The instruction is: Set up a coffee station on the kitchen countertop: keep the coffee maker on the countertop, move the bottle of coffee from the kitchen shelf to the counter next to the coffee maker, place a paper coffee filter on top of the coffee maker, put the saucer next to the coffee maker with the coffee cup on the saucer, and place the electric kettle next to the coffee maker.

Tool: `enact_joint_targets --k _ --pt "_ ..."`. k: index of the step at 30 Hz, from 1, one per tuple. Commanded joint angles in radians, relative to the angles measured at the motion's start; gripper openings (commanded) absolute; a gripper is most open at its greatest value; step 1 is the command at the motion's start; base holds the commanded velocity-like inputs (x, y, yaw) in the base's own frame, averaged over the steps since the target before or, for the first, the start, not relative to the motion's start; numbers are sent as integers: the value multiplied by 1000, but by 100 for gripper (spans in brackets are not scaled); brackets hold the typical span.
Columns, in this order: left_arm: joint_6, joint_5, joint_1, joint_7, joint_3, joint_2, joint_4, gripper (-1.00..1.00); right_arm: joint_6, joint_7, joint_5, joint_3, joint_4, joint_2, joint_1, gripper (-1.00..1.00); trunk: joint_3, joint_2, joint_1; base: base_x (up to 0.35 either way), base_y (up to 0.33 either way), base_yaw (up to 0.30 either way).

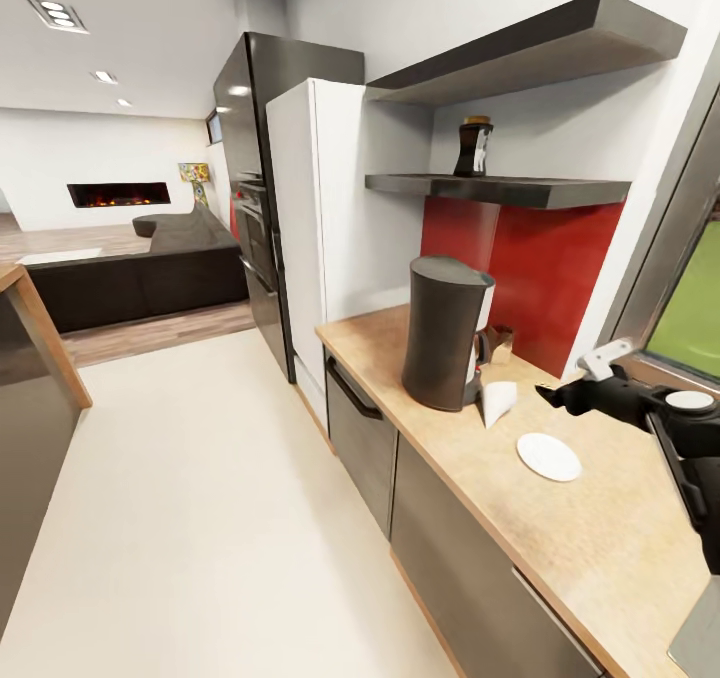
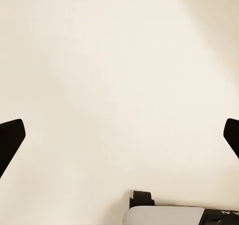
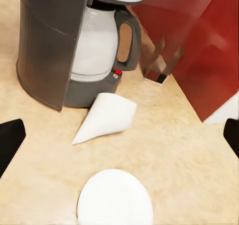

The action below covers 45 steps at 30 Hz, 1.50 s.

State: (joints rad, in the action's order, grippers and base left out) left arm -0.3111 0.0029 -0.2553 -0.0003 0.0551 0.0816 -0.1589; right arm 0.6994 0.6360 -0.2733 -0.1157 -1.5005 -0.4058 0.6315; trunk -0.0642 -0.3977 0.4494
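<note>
The tall grey coffee maker (image 1: 445, 333) (image 3: 50, 41) stands on the light wood kitchen countertop (image 1: 600, 548). Seated in it is its own carafe with a black looped handle and a red detail. The white paper coffee filter (image 1: 497, 401) (image 3: 107, 118) lies on its side by the base, and the white saucer (image 1: 548, 456) (image 3: 114, 197) lies nearer me. The bottle of coffee (image 1: 473, 148) stands on the thin black kitchen shelf (image 1: 500, 188). My right gripper (image 1: 560, 396) (image 3: 119, 135) hovers open above the filter and saucer. My left gripper (image 2: 119, 135) is open over pale floor. The coffee cup is out of view.
A red backsplash (image 1: 540, 278) and a window frame (image 1: 670, 258) close the counter's far side. A small clear holder (image 3: 159, 65) sits in the corner. A white fridge (image 1: 320, 218) and a dark oven column (image 1: 255, 188) stand to the left. A wooden island (image 1: 30, 358) edges the open floor.
</note>
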Motion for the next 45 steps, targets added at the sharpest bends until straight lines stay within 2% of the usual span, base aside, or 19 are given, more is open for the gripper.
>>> enact_joint_targets --k 1,4,8,25,36,45 --pt "-3 0 -1 -1 5 0 0 100 4 56 -62 -1 1 0 2 100 -2 -2 1 0 0 0" --pt "-2 0 -1 -1 5 -1 0 100 7 103 -126 0 4 2 3 100 -2 -2 1 0 0 0" --pt "-2 0 -1 -1 5 -1 0 100 8 118 -152 -4 7 4 4 100 -2 -2 1 103 0 0" --pt "-3 -1 -1 -1 0 -2 1 100 10 120 -155 -4 11 7 4 100 -4 -2 1 319 -19 0" --pt "-3 -1 -1 -1 0 -2 1 100 32 120 -156 -1 12 10 4 100 -13 -2 1 26 0 -21" --pt "-3 -1 -1 -1 1 -2 1 100 32 120 -156 -1 13 11 4 100 -13 -2 1 13 9 -234"
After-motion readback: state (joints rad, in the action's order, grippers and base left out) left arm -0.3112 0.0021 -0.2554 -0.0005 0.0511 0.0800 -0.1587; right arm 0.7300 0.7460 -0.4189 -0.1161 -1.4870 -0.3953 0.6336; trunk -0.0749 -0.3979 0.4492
